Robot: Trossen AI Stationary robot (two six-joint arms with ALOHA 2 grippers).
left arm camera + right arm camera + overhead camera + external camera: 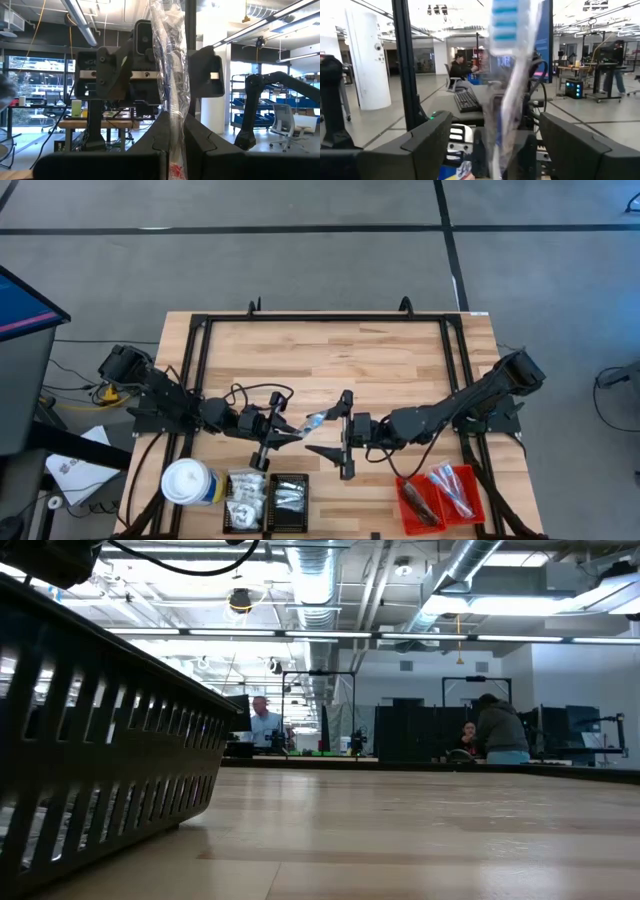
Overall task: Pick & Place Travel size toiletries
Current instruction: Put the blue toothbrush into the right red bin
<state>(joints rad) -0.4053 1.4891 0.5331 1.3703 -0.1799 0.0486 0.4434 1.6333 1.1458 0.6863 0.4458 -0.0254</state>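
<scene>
The two arms met over the middle of the wooden table [330, 355], above its front half. The left gripper [296, 430] was clamped on a clear-wrapped toothbrush [318, 419]; in the left wrist view its fingers [150, 145] pressed together on the wrapper [172, 75], with red showing at the lower end. The toothbrush reached across to the right gripper [344, 435], whose fingers [425, 145] stood wide apart on either side of the blue-and-white brush head [506, 25], not touching it.

Along the front edge, a white-lidded round canister [188, 482] stood upright at the left. Beside it sat two black ribbed trays: one [245, 500] held white packets, the next [290, 502] silvery sachets. At the right front, a red tray [440, 495] held dark bars and wrapped sticks.

In the low view, the wall of a black ribbed tray [100, 760] filled the left side; people were seen in the room beyond.
</scene>
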